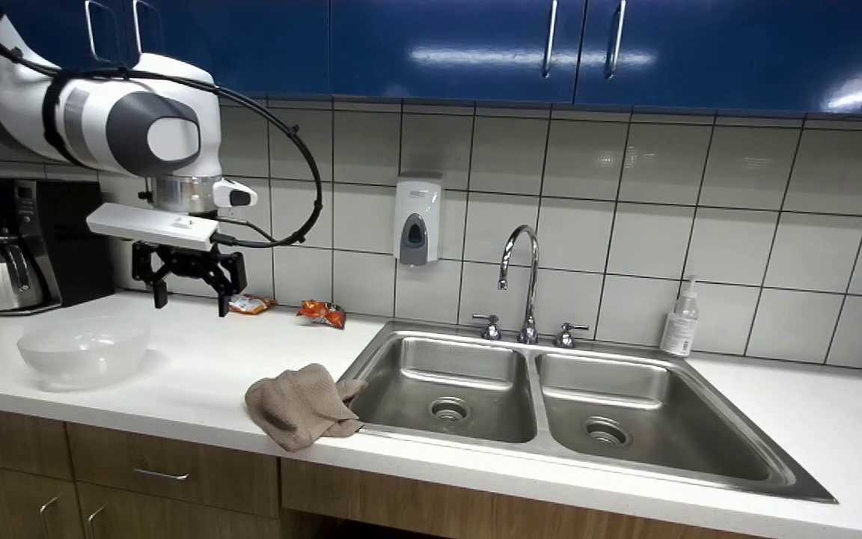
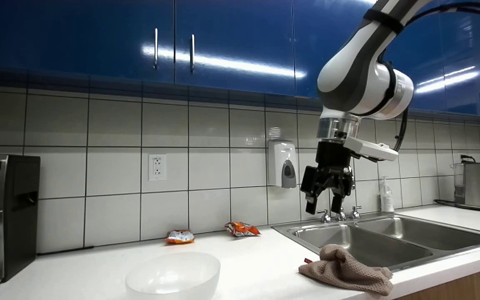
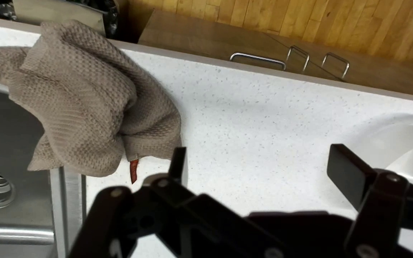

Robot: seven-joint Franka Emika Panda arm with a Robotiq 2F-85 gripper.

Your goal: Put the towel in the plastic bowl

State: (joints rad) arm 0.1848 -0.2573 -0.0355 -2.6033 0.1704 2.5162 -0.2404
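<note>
A crumpled brown towel lies on the white counter in both exterior views (image 1: 304,408) (image 2: 344,273), partly over the sink's corner and at the counter's front edge. In the wrist view the towel (image 3: 81,96) is at the upper left, with a small red tag. A translucent plastic bowl stands on the counter in both exterior views (image 1: 87,355) (image 2: 177,277) and looks empty. The wrist view cuts the bowl (image 3: 400,139) off at the right edge. My gripper (image 1: 191,303) is open, empty and above the counter, also in an exterior view (image 2: 323,207) and the wrist view (image 3: 258,163).
A double steel sink (image 1: 541,408) with a faucet (image 1: 530,292) lies beside the towel. Two orange snack bags (image 1: 322,313) (image 1: 250,303) lie by the tiled wall. A coffee maker (image 1: 72,239) stands behind the bowl. A soap dispenser (image 1: 417,217) hangs on the wall below blue cabinets (image 1: 461,45).
</note>
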